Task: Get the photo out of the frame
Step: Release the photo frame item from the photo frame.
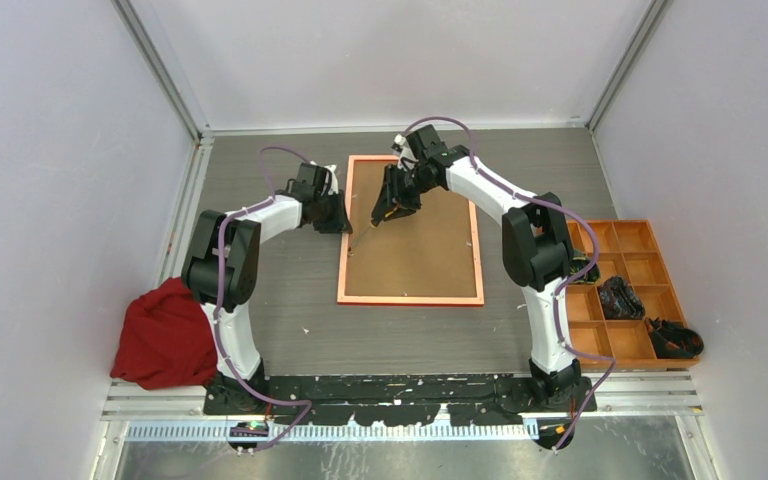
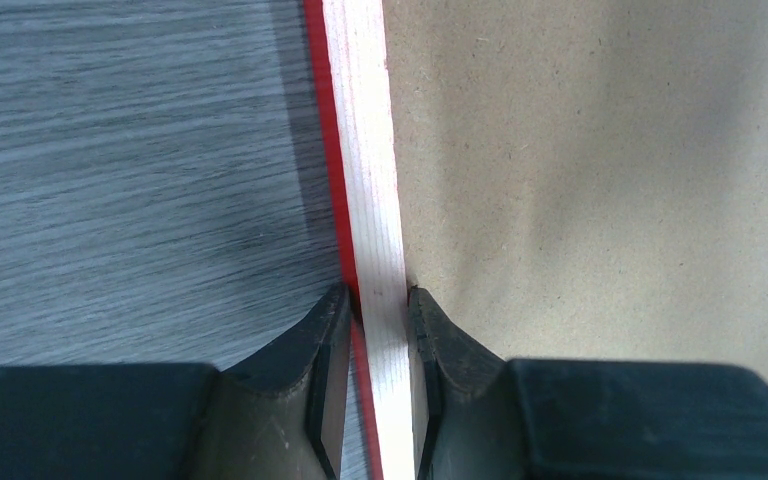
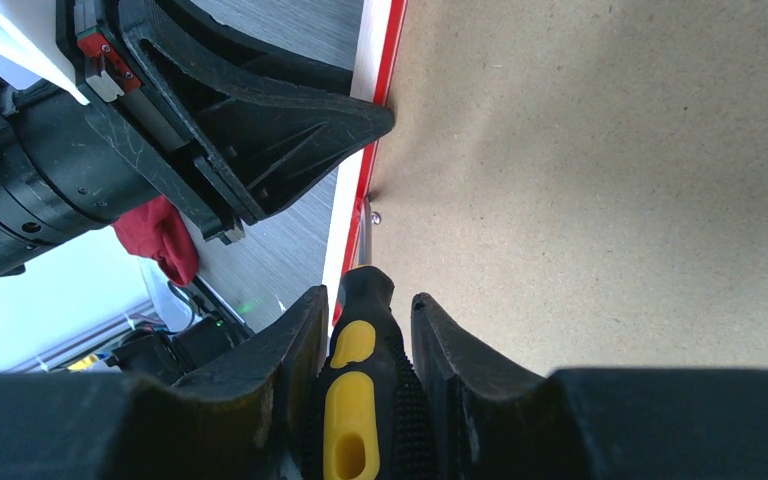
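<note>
Pinching the left rail of the thin red rectangular picture frame [image 1: 410,300], the left gripper [image 2: 378,300] steadies it face down on the grey wood-grain table [image 1: 290,290]. The right gripper [image 3: 368,298] has its jaws clamped on a black-and-yellow-handled screwdriver [image 3: 355,400], whose tip sits near a small metal retaining tab [image 3: 375,216] at the edge of the plain brown backing board [image 1: 420,245]. The sunset photo is hidden, presumably beneath that board. The step in hand looks like freeing the tabs. The next move calls for levering this one aside without shifting the frame.
</note>
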You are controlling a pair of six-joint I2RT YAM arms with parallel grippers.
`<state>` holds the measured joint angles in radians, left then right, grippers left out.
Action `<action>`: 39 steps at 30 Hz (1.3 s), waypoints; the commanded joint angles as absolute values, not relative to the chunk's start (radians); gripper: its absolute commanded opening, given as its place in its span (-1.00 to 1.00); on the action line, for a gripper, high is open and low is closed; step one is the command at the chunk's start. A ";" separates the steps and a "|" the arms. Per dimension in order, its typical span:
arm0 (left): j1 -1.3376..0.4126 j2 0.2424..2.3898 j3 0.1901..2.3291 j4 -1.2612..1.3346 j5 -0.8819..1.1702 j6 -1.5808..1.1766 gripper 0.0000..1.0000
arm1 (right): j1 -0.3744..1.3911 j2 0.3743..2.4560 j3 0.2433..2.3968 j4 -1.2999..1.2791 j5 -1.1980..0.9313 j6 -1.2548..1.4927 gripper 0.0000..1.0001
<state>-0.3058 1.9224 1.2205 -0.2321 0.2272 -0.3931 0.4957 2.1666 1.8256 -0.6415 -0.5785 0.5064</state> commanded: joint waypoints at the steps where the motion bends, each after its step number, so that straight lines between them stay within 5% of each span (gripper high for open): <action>1: -0.304 1.941 1.212 -0.210 0.208 -0.388 -0.99 | 0.509 2.169 1.870 -0.656 -0.603 0.485 -0.99; 39: -0.300 1.944 1.211 -0.207 0.209 -0.391 -0.99 | 0.542 2.183 1.910 -0.720 -0.593 0.411 -0.99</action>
<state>-0.3054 1.9224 1.2205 -0.2321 0.2276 -0.3939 0.5167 2.1738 1.8660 -0.6945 -0.5770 0.4343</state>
